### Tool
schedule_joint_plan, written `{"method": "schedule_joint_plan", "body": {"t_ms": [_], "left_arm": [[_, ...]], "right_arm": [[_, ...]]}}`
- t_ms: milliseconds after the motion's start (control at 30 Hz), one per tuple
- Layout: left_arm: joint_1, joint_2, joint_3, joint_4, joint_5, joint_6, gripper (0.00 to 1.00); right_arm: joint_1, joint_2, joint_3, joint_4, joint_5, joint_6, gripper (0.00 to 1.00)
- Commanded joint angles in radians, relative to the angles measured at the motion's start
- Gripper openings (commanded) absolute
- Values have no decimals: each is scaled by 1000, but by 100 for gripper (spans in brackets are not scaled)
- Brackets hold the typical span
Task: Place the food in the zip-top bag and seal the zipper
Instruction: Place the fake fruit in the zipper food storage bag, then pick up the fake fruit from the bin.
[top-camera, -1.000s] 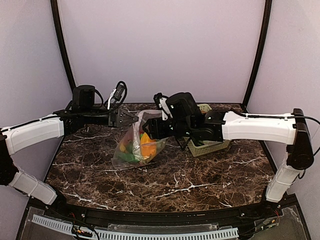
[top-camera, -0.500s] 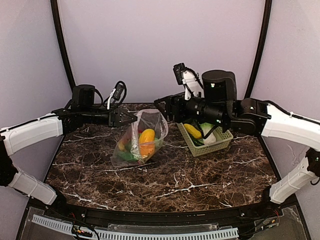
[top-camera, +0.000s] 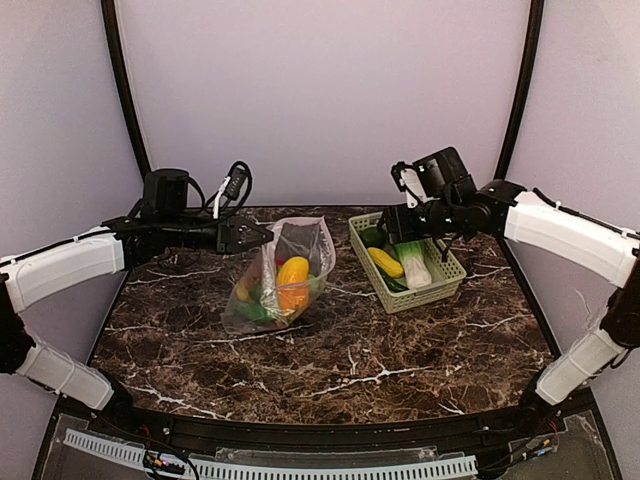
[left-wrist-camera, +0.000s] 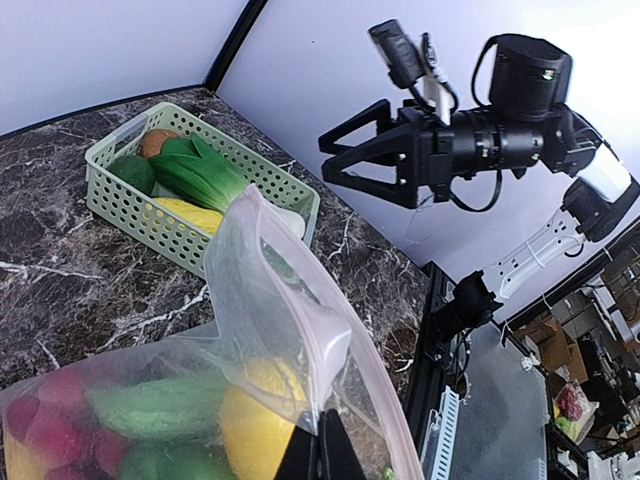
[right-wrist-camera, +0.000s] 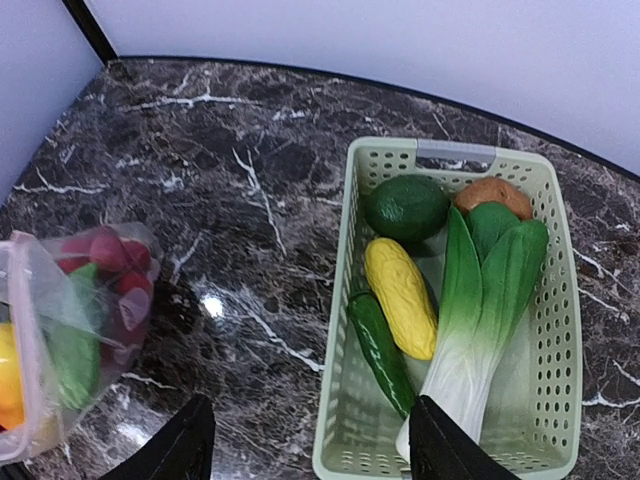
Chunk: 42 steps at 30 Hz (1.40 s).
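Observation:
The clear zip-top bag (top-camera: 283, 272) lies left of centre with its mouth held up. My left gripper (top-camera: 262, 236) (left-wrist-camera: 321, 452) is shut on the mouth edge beside the pink zipper (left-wrist-camera: 345, 345). Inside the bag are a yellow-orange piece (top-camera: 293, 281), red tomatoes (right-wrist-camera: 112, 262) and green pieces (left-wrist-camera: 160, 405). More food lies in the pale green basket (right-wrist-camera: 335, 400): yellow corn (right-wrist-camera: 400, 296), a cucumber (right-wrist-camera: 379, 352), a bok choy (right-wrist-camera: 482, 305), a dark green piece (right-wrist-camera: 405, 207) and a brown piece (right-wrist-camera: 495, 192). My right gripper (top-camera: 396, 214) (right-wrist-camera: 315, 442) hangs open and empty above the basket's left rim.
The basket (top-camera: 442, 281) stands on the dark marble table (top-camera: 350, 360) right of the bag. Black frame posts rise at the back corners. The table's raised dark rim runs along the near edge.
The right arm has pulled away from the bag's mouth, swinging right to hover over the basket. The left gripper and the bag have stayed in place.

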Motion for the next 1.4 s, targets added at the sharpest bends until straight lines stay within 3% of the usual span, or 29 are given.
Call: {"method": "schedule_joint_plan", "body": {"t_ms": [0, 300, 567, 967, 1367], "left_arm": [[-2, -32, 15, -9, -10, 23, 1], [-1, -25, 20, -11, 4, 21, 1], [-1, -19, 20, -7, 16, 13, 1], [-1, -17, 19, -4, 22, 7, 1], [-1, -11, 19, -4, 25, 5, 1]], "right_arm": [[-94, 83, 0, -52, -202, -96, 62], [-220, 286, 126, -124, -283, -260, 55], [-242, 419, 248, -171, -314, -387, 50], [-264, 621, 438, -222, -276, -451, 47], [-274, 735, 484, -237, -244, -476, 46]]}}
